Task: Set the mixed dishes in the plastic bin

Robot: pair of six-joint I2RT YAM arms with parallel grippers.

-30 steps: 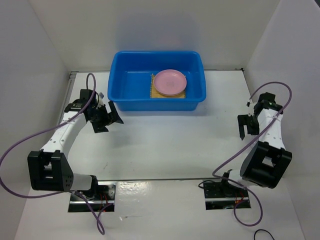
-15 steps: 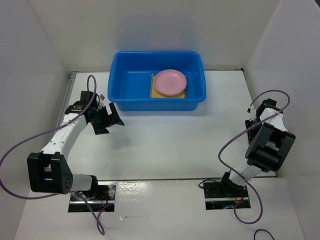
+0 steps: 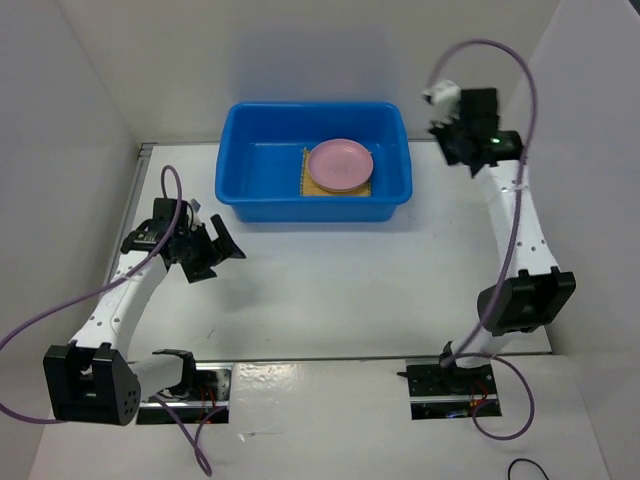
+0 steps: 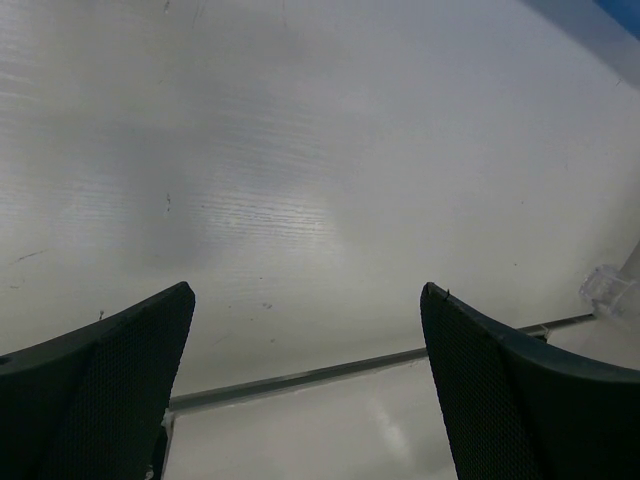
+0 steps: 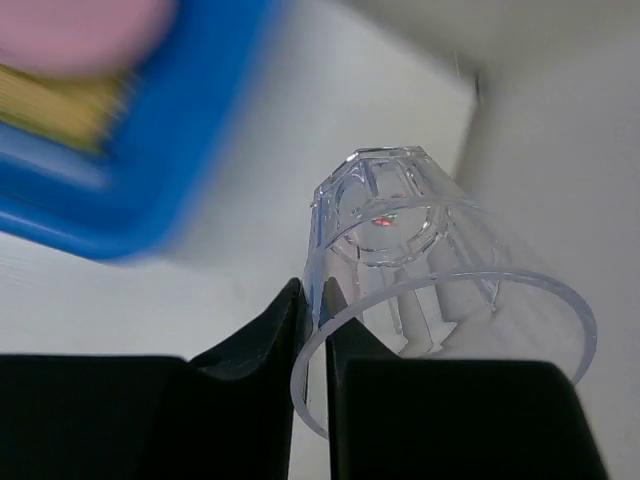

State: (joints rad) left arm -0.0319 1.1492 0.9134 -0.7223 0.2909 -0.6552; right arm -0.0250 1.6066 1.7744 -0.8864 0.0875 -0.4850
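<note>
The blue plastic bin [image 3: 229,150] stands at the back of the table. Inside it a pink plate [image 3: 340,163] lies on a tan woven mat [image 3: 307,176]. My right gripper [image 3: 462,128] hangs raised just right of the bin's far right corner. In the right wrist view it [image 5: 312,300] is shut on the wall of the small clear cup [image 5: 420,240], one finger inside the rim and one outside, with the bin's rim [image 5: 150,170] at the upper left. My left gripper [image 3: 215,247] stands open and holds nothing, over bare table left of the bin [image 4: 305,290].
White walls close in the table on the left, back and right. A thin metal strip [image 3: 320,357] crosses the table in front of the arm bases. Purple cables loop off both arms.
The right arm has swung up from low at the table's right side to high beside the bin, its jaws closing on the clear cup. The left arm has drawn back slightly.
</note>
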